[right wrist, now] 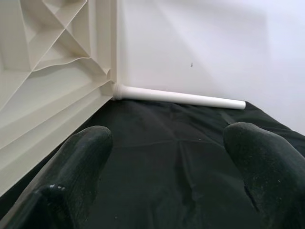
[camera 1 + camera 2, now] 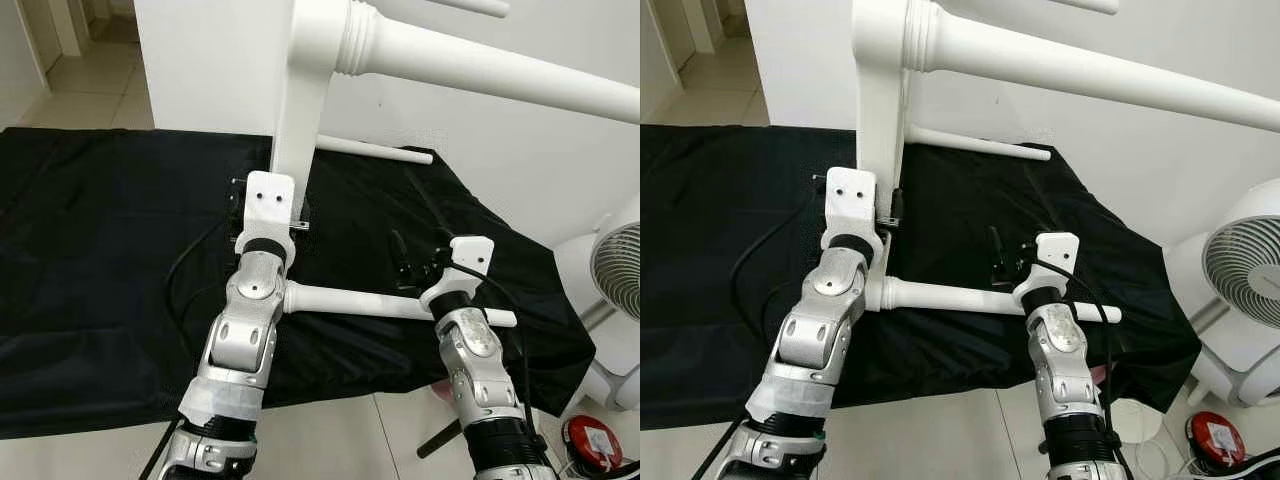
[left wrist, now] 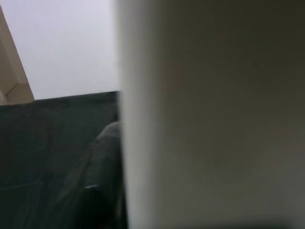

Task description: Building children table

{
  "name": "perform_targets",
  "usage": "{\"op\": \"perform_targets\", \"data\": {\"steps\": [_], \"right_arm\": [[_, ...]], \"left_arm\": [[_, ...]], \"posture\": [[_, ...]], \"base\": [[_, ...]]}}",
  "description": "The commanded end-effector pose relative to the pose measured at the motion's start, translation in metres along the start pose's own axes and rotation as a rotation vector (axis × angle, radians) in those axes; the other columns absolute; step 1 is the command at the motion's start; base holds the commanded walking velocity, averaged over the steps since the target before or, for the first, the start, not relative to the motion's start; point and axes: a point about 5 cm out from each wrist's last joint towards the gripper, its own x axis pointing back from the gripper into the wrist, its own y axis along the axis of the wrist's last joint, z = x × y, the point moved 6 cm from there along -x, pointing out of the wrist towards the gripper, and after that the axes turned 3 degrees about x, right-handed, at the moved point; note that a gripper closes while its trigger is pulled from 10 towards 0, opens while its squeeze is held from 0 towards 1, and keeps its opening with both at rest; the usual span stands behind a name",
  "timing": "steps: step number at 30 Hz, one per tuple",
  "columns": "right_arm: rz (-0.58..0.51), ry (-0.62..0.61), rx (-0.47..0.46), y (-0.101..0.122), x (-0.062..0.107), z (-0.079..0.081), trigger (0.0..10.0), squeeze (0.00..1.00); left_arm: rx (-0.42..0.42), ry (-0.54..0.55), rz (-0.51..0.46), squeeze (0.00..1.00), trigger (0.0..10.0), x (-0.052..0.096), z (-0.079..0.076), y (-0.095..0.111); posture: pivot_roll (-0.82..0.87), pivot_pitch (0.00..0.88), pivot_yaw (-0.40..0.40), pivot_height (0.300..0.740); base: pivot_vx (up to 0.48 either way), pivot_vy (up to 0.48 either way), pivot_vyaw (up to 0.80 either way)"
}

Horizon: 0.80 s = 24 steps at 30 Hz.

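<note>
The white tabletop (image 2: 300, 90) stands on edge on the black cloth (image 2: 90, 260), near the cloth's far edge, against the wall. Four legs are fitted: two upper legs run out over the cloth's right side, and a lower far leg (image 1: 178, 97) lies along the cloth's far edge. The fourth leg (image 2: 370, 303) is fitted to the tabletop's lower near corner.

The left gripper (image 2: 268, 205) is pressed against the tabletop's near upright edge; whether its fingers are clamped cannot be told. The right gripper (image 1: 176, 167) hovers over the mid-cloth with fingers spread, holding nothing.

Judgement: the step in hand is handling the table with all its legs fitted.
</note>
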Motion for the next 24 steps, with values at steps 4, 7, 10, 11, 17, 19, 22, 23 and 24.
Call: {"op": "perform_targets", "data": {"steps": [4, 7, 10, 11, 17, 19, 22, 23, 24], "right_arm": [[-0.012, -0.032, 0.018, 0.002, 0.002, -0.008, 10.0, 0.0], [-0.013, -0.037, 0.018, 0.002, 0.002, -0.009, 10.0, 0.0], [-0.014, -0.04, 0.018, 0.002, 0.002, -0.01, 10.0, 0.0], [-0.014, -0.042, 0.019, 0.002, 0.002, -0.01, 10.0, 0.0], [-0.016, -0.049, 0.022, 0.002, 0.003, -0.012, 10.0, 0.0], [-0.012, -0.052, 0.024, 0.001, 0.002, -0.014, 10.0, 0.0], [-0.01, -0.051, 0.024, 0.001, 0.002, -0.014, 10.0, 0.0], [-0.01, -0.051, 0.024, 0.001, 0.002, -0.014, 10.0, 0.0], [-0.01, -0.051, 0.024, 0.001, 0.002, -0.014, 10.0, 0.0]], "left_arm": [[-0.041, 0.1, -0.013, 0.0, 0.0, -0.01, 0.011, 0.009], [-0.069, 0.107, -0.019, 0.0, 0.0, -0.013, 0.016, 0.011], [-0.077, 0.12, -0.027, 0.0, 0.0, -0.014, 0.022, 0.013], [-0.091, 0.135, -0.038, 0.0, 0.0, -0.013, 0.028, 0.016], [-0.128, 0.186, -0.07, 0.0, 0.0, -0.006, 0.051, 0.027], [-0.155, 0.255, -0.09, 0.0, 0.0, 0.002, 0.075, 0.036], [-0.166, 0.292, -0.102, 0.0, 0.0, 0.005, 0.087, 0.042], [-0.166, 0.292, -0.102, 0.0, 0.0, 0.005, 0.087, 0.042], [-0.166, 0.292, -0.102, 0.0, 0.0, 0.005, 0.087, 0.042]], "posture": [[-0.02, 0.0, -0.075, 0.74], [-0.02, 0.0, -0.075, 0.74], [-0.02, 0.0, -0.071, 0.74], [-0.01, 0.0, -0.068, 0.74], [0.0, 0.0, -0.075, 0.74], [0.01, 0.0, -0.087, 0.74], [0.01, 0.0, -0.089, 0.74], [0.01, 0.0, -0.089, 0.74], [0.01, 0.0, -0.089, 0.74]], "base": [[0.0, 0.0, 0.0], [0.0, 0.0, 0.0], [0.0, 0.0, 0.0], [0.0, 0.0, 0.0], [0.0, 0.0, 0.0], [0.0, 0.0, 0.0], [0.0, 0.0, 0.0], [0.0, 0.0, 0.0], [0.0, 0.0, 0.0]]}}
